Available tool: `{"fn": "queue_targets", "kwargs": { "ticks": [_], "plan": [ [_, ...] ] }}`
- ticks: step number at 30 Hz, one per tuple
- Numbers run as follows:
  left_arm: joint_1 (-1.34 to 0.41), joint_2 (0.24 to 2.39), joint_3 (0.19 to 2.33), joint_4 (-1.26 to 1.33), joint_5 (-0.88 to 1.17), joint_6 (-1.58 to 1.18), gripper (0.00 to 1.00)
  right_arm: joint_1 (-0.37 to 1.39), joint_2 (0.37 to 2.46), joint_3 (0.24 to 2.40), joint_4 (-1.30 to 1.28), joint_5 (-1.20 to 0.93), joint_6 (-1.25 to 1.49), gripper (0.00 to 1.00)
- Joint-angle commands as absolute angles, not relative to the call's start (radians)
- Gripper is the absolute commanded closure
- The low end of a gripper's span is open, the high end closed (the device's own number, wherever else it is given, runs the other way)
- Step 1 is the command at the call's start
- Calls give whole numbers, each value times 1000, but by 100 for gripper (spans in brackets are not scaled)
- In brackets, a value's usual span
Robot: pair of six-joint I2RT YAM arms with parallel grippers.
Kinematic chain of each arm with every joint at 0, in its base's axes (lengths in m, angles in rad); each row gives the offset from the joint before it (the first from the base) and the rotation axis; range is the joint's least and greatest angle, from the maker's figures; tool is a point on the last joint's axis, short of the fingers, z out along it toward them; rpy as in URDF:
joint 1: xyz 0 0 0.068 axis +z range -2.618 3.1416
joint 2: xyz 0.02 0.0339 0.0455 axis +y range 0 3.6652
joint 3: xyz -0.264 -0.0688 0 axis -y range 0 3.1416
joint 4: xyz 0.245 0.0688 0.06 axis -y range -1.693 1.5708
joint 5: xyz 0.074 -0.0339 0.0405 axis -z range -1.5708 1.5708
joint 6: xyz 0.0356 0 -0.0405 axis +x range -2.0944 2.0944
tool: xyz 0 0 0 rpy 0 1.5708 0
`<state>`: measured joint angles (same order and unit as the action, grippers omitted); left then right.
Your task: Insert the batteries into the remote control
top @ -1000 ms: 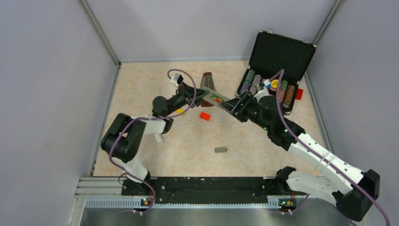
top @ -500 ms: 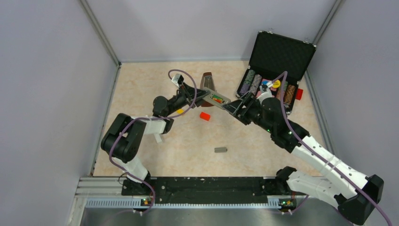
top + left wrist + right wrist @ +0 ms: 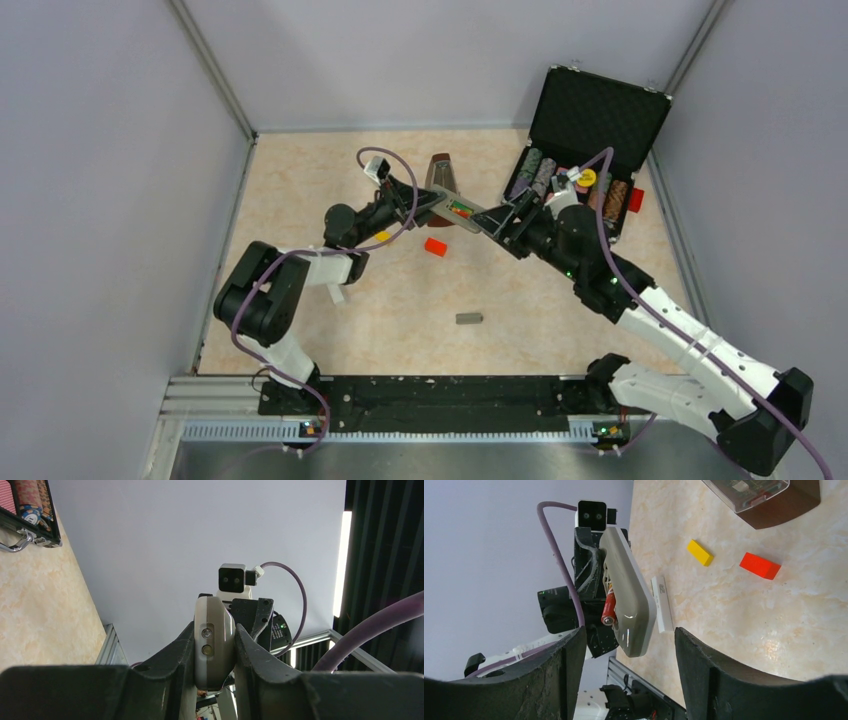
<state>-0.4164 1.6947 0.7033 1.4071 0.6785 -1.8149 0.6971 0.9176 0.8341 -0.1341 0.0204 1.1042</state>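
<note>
Your left end effector (image 3: 215, 652) clamps the remote control (image 3: 459, 210) aloft, toward the counter's (image 3: 400, 300) 12 o'clock; the batteries (image 3: 461, 209) show inside it. Your right end effector (image 3: 628, 632) stands wide. Judged light, stiff, slick: grip its long edges.

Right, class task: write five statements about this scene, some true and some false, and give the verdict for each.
1. The left hand grips the remote control, holding it off the table. True.
2. The right hand is shut on a battery. False: it is open and holds nothing.
3. The grey cover is fitted on the remote. False: it lies alone on the table.
4. The poker chip case stands open. True.
5. A red-orange battery sits in the remote. True.
</note>
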Motion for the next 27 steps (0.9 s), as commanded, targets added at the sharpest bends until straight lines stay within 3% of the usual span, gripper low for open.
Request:
{"fn": "queue_targets", "kwargs": {
  "ticks": [1,7,27],
  "plan": [
    [-412,1638,697,1481,660,-1813,100,687,926,861,-64,12,1116,38],
    [-413,1636,693,1483,663,-1810,100,687,941,856,-42,8,1119,49],
    [-414,1634,694,1502,672,-1817,100,686,1008,845,-16,-58,1141,65]
  ]
}}
